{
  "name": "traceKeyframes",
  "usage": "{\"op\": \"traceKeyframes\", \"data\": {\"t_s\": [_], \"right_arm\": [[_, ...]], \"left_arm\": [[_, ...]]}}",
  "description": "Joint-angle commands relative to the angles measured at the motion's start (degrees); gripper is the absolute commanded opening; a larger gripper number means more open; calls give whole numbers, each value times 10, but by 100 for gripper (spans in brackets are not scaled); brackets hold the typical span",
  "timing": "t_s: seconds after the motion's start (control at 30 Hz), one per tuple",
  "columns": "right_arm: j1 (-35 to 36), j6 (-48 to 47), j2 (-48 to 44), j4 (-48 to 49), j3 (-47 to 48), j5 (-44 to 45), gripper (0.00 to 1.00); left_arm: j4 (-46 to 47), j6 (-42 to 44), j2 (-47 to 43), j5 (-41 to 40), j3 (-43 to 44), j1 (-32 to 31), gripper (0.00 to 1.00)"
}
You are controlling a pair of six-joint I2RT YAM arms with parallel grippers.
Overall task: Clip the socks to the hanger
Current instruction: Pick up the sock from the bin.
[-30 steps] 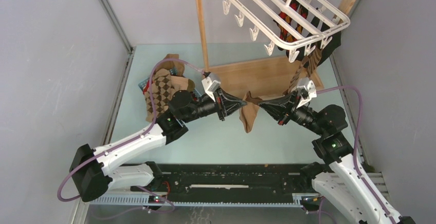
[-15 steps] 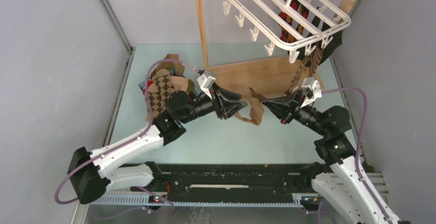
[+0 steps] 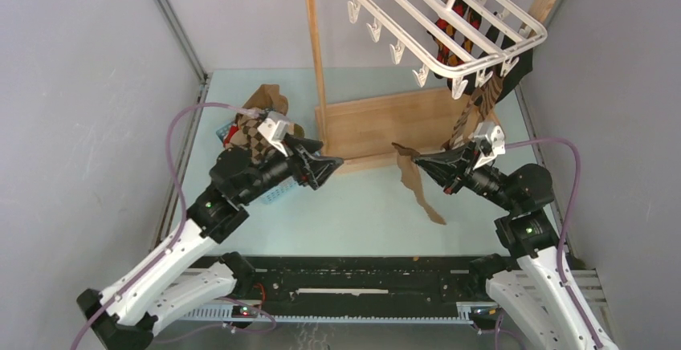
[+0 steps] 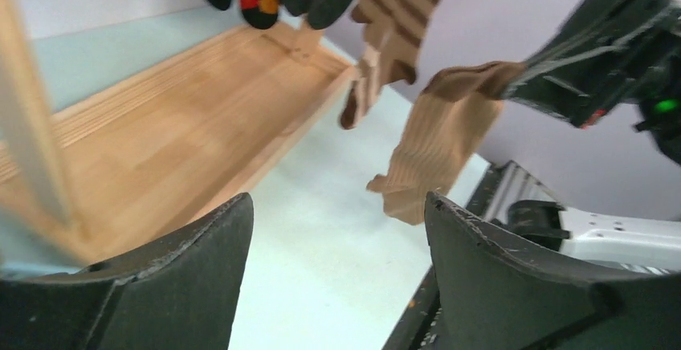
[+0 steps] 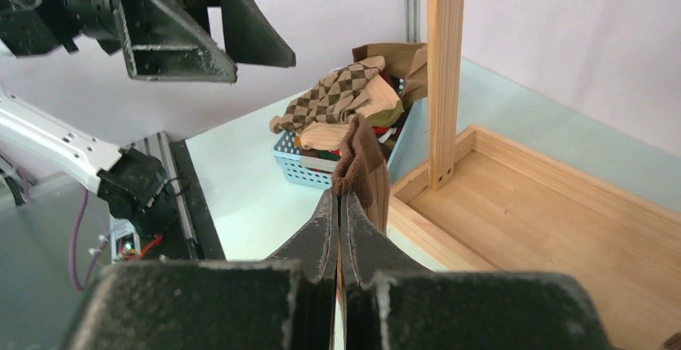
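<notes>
Left gripper [image 3: 331,169] backed off, spread wide — right gripper [image 3: 416,156] pinches tan sock [image 3: 413,180], seemingly its cuff.

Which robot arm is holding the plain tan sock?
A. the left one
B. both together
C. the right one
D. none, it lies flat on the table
C: the right end effector is shut on the tan sock, which dangles from it, while the left end effector stands open and apart from the sock.

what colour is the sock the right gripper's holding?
The sock is plain tan, ribbed, with no pattern; it shows best in the left wrist view.
</notes>
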Motion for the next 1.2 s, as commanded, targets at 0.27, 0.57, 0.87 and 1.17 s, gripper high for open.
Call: {"op": "traceKeyframes", "data": {"t_s": [0.27, 0.57, 0.87, 1.17], "right_arm": [[-25, -125, -8, -96, 52, -59, 0], [-46, -123, -7, -99, 52, -56, 0], [-61, -121, -16, -107, 52, -58, 0], [-90, -186, -17, -171, 86, -118, 0]], "left_arm": [[-326, 5, 52, -44, 105, 276, 94], [-397, -30, 225, -225, 227, 346, 87], [-386, 69, 300, -138, 337, 427, 88], [-183, 117, 200, 240, 216, 396, 82]]}}
